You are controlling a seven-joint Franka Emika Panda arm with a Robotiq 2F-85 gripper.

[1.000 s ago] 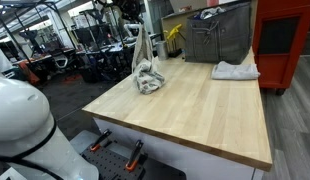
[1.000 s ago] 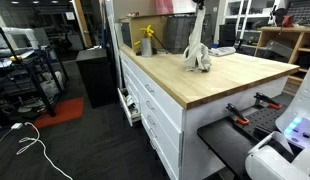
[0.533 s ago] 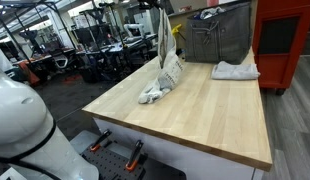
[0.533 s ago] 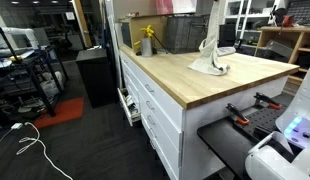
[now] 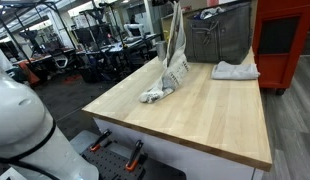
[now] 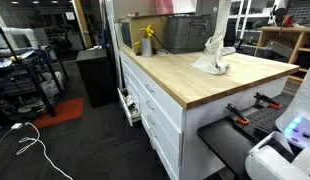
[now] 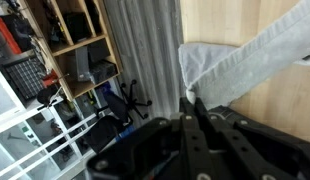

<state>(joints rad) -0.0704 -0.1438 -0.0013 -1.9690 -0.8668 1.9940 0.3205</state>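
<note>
A grey-white cloth (image 5: 171, 62) hangs from my gripper (image 5: 176, 8) over the wooden table (image 5: 215, 125), its lower end bunched on the tabletop. Seen from the wrist, the gripper (image 7: 190, 103) is shut, with its fingertips pinching a corner of the cloth (image 7: 240, 58), which trails away over the wood. In an exterior view the cloth (image 6: 215, 58) (image 6: 223, 15) hangs stretched from the gripper near the far side of the table (image 6: 175, 78).
A second pale cloth (image 5: 236, 70) lies folded near the table's back corner. A grey metal bin (image 5: 217, 40) and a yellow ornament (image 6: 147, 40) stand at the back. A red cabinet (image 5: 285, 40) is beside the table. Drawers (image 6: 145, 100) face the aisle.
The gripper has carried the cloth a short way across the table. The cloth has stretched out from a hanging bunch, its lower end dragging over the wood.
</note>
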